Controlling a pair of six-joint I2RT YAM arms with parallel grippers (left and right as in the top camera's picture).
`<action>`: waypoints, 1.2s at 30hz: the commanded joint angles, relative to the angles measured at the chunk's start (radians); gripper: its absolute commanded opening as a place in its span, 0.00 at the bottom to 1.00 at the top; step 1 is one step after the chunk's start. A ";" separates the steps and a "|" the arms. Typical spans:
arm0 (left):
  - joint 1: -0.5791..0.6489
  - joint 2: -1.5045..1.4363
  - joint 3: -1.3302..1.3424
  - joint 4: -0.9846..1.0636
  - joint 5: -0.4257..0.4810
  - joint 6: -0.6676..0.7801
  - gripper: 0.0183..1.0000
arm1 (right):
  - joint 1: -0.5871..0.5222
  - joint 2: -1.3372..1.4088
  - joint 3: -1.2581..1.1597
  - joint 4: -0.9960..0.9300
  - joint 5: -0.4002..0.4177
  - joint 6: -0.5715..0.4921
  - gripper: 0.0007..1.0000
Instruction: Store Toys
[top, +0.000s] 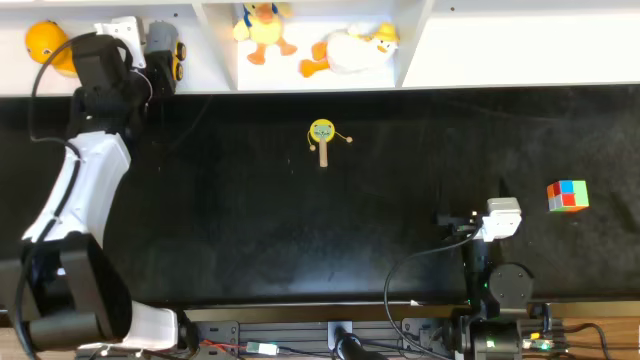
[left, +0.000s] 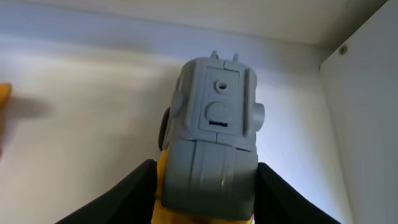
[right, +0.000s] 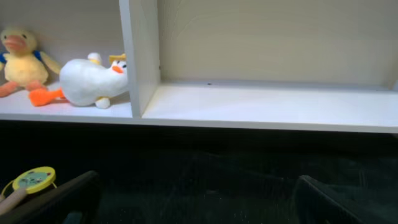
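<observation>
A grey and yellow toy truck (left: 211, 143) sits between the fingers of my left gripper (left: 205, 171), which is shut on it inside the left compartment of the white shelf (top: 210, 60). From above, the truck (top: 165, 50) shows beside the left gripper (top: 148, 62). A small yellow rattle drum (top: 322, 135) lies on the black table, and a coloured cube (top: 567, 195) rests at the right. My right gripper (top: 497, 218) stands open well above the table near the front, nothing between its fingers (right: 59, 199); the rattle drum (right: 30, 180) is off to one side of it.
An orange toy animal sits in the left compartment beside the truck. A yellow duck plush (top: 262, 25) and a white duck plush (top: 350, 48) occupy the middle compartment. The right compartment (right: 267, 102) holds nothing. Black mat (top: 250, 220) covers the table.
</observation>
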 joint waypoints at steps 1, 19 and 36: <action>-0.001 0.018 0.032 0.004 0.013 -0.027 0.25 | -0.005 -0.009 -0.013 0.004 0.008 0.011 0.99; -0.001 0.019 0.032 -0.007 0.028 -0.027 1.00 | -0.005 -0.009 -0.013 0.004 0.009 0.011 1.00; -0.004 -0.124 -0.047 -0.140 -0.029 0.058 1.00 | -0.005 -0.009 -0.013 0.004 0.009 0.011 1.00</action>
